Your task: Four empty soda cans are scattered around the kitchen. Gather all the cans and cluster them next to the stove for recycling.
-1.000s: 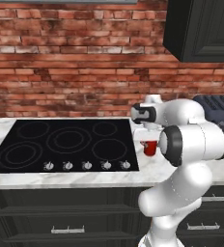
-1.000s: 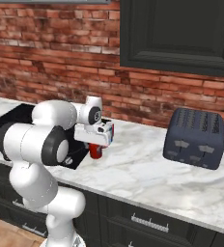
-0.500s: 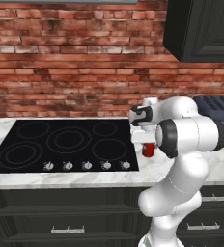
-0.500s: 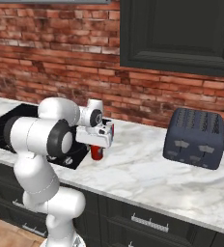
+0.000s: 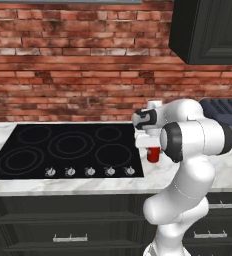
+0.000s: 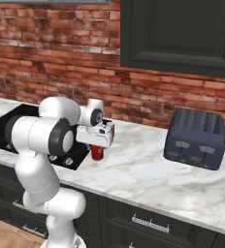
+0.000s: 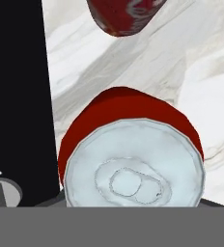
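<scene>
my gripper [image 6: 98,147] is clamped on a red can [image 7: 131,154], held just over the white counter [image 6: 148,169] right beside the stove [image 5: 63,150]. another dark red can [image 7: 123,17] sits at 12 o'clock in the hand view.

Second can [image 7: 126,17] cropped at top

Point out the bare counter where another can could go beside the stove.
Widest free patch: white marble counter between the red can under the gripper and the toaster. Crowded: the strip at the stove edge, where a second dark red can sits close by.
</scene>
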